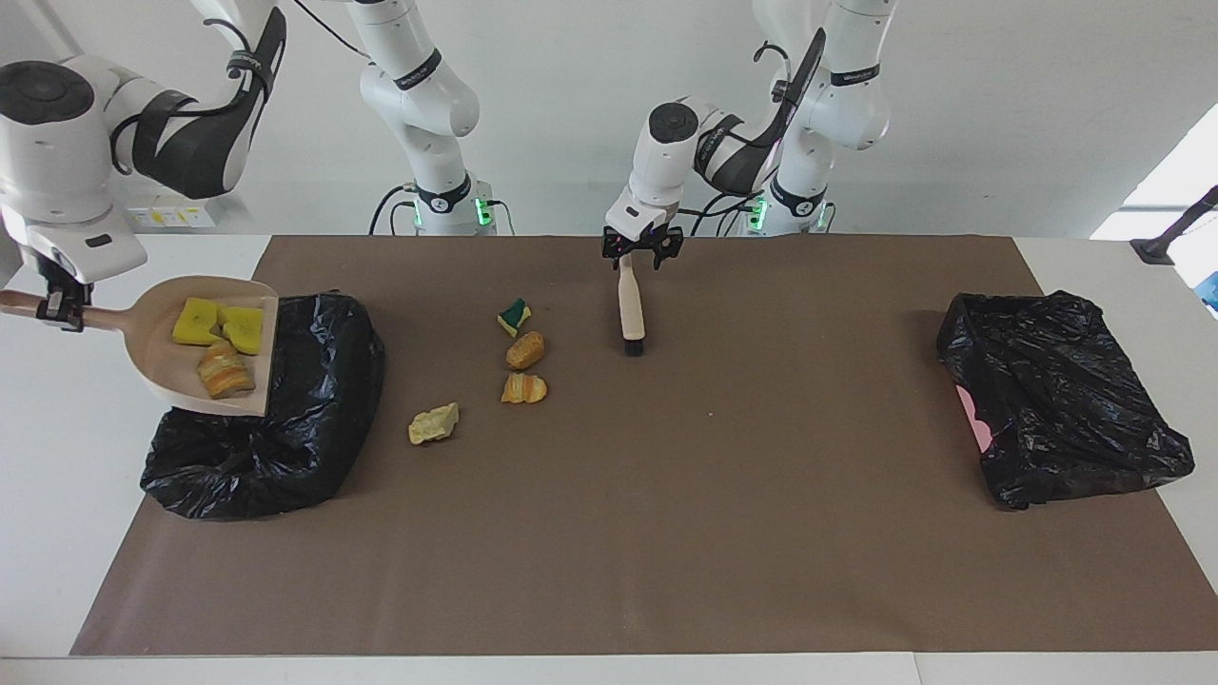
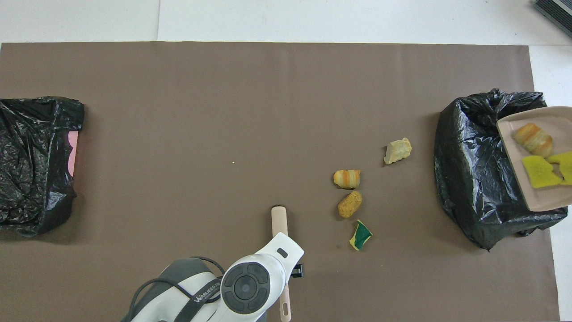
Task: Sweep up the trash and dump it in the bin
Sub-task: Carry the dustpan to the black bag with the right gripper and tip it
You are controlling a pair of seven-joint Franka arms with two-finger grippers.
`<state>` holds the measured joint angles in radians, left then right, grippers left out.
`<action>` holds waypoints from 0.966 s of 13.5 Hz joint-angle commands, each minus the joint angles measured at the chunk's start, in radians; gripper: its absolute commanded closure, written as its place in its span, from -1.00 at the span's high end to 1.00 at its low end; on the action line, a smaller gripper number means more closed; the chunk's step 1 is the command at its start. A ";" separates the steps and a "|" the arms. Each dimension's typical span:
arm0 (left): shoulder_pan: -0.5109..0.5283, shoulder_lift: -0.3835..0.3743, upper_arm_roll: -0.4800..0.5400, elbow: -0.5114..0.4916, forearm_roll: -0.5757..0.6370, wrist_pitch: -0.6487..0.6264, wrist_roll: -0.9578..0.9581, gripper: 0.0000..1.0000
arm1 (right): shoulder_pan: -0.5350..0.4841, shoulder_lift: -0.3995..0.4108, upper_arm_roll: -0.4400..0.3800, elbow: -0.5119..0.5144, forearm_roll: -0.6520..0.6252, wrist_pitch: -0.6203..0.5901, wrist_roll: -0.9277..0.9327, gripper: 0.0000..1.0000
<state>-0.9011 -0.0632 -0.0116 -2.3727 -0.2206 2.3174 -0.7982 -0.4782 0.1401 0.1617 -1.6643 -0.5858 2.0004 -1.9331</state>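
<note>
The right gripper (image 1: 59,306) has its jaws clamped on the handle of the dustpan (image 1: 162,328), held over the black bin bag (image 1: 314,400) at the right arm's end of the desk (image 1: 57,457). Three trash pieces (image 1: 221,342) lie in the dustpan; four more scraps (image 1: 521,354) lie on the brown mat (image 1: 666,523). The left gripper (image 1: 642,249) is over the brush (image 1: 630,309), jaws apart.

dustpan (image 2: 543,129) cut off at frame edge (handle unseen overhead).
</note>
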 commanded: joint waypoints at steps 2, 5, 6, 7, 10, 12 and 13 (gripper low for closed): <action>0.092 -0.003 0.007 0.075 0.024 -0.096 0.011 1.00 | -0.003 -0.080 0.013 -0.145 -0.127 0.124 -0.046 -1.00; 0.212 -0.027 0.010 0.127 0.029 -0.124 0.062 1.00 | 0.019 -0.102 0.018 -0.184 -0.193 0.147 -0.050 -1.00; 0.258 -0.035 0.010 0.154 0.052 -0.162 0.085 1.00 | 0.024 -0.105 0.018 -0.190 -0.212 0.147 -0.050 -1.00; 0.302 -0.046 0.010 0.177 0.075 -0.202 0.114 1.00 | 0.039 -0.108 0.018 -0.190 -0.227 0.149 -0.050 -1.00; 0.430 -0.053 0.010 0.202 0.116 -0.262 0.252 1.00 | 0.050 -0.122 0.018 -0.203 -0.256 0.205 -0.046 -1.00; 0.499 -0.063 0.010 0.202 0.159 -0.288 0.322 1.00 | 0.047 -0.137 0.016 -0.224 -0.265 0.225 -0.030 -1.00; 0.531 -0.072 0.010 0.202 0.180 -0.315 0.367 1.00 | 0.038 -0.142 0.016 -0.236 -0.267 0.248 -0.030 -1.00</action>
<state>-0.4256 -0.1166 0.0105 -2.1752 -0.0795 2.0553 -0.4960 -0.4184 0.0406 0.1764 -1.8438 -0.8244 2.1929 -1.9557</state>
